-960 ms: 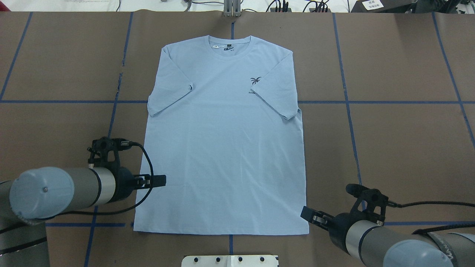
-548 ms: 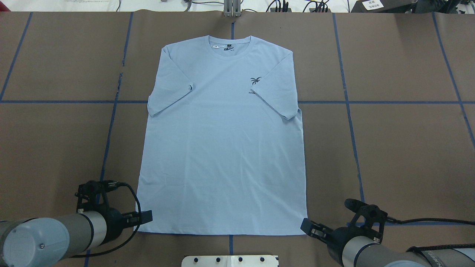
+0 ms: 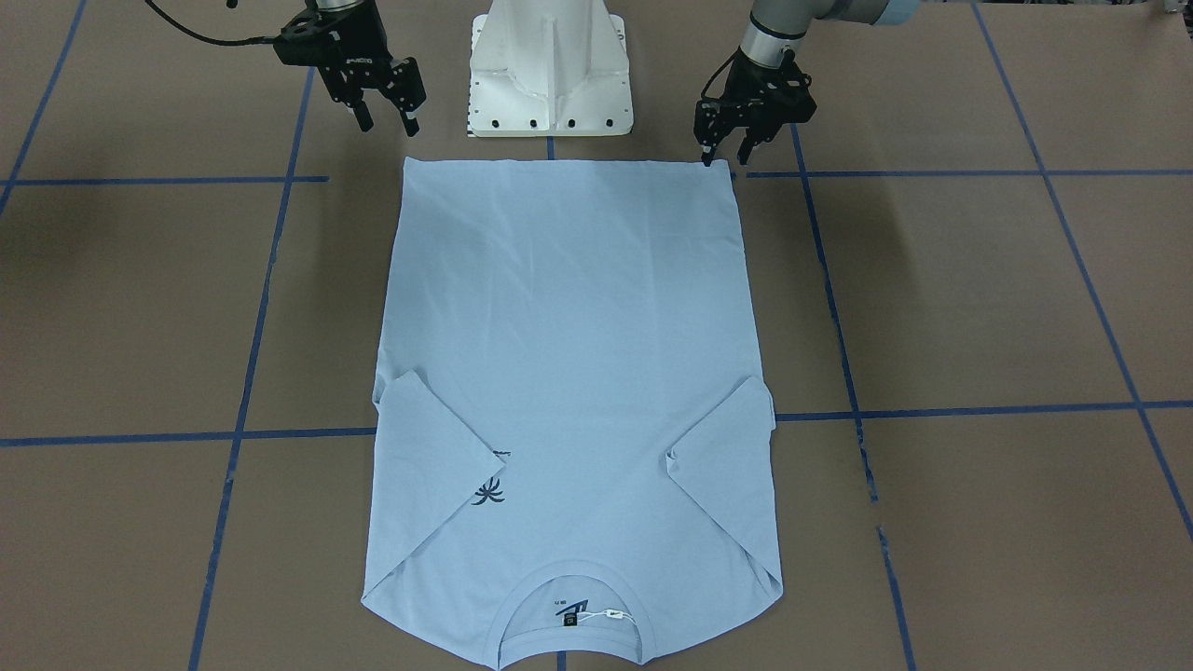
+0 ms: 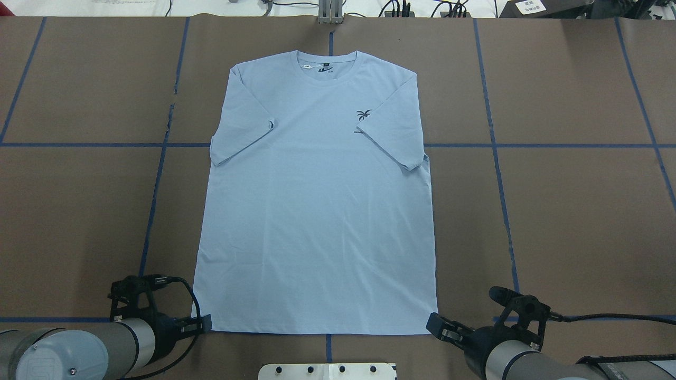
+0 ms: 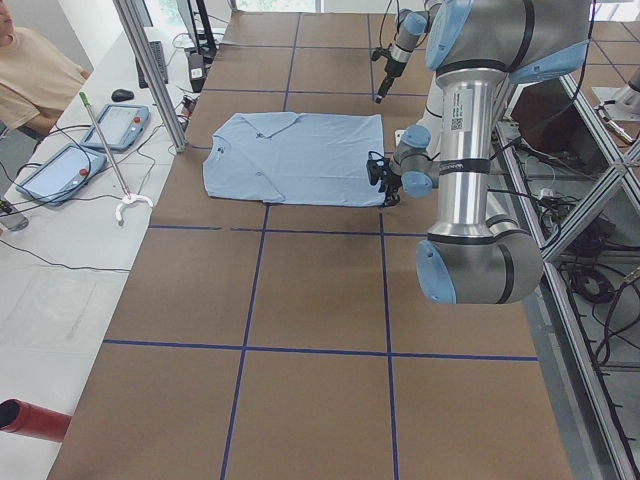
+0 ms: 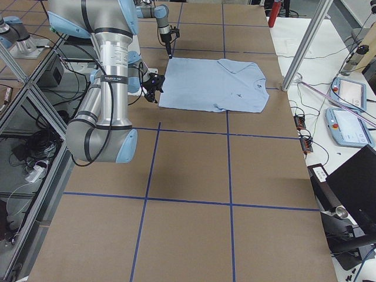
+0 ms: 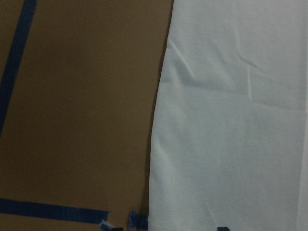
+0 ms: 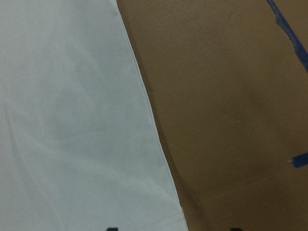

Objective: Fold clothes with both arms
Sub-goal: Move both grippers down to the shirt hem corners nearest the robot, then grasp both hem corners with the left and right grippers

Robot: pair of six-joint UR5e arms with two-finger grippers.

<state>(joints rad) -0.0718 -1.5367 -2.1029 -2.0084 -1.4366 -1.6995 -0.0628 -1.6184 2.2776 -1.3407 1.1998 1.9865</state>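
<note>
Now the T-shirt (image 4: 317, 211) lies flat and chest-up in the middle of the table (image 4: 570, 211), with both sleeves turned inward over the body. Its long axis runs straight away from the robot: the hem is the near edge, just in front of the white pedestal base (image 3: 550, 65), and the collar is the far edge. The left gripper (image 4: 205, 323) stands low at the hem's left corner, fingers apart and holding nothing; whether it touches the cloth I cannot tell. The right gripper (image 4: 434, 322) is just beside the right corner, also spread and empty. Each arm is near to its own corner, so I judge the coming move is to pinch both corners and carry the hem toward the collar.
</note>
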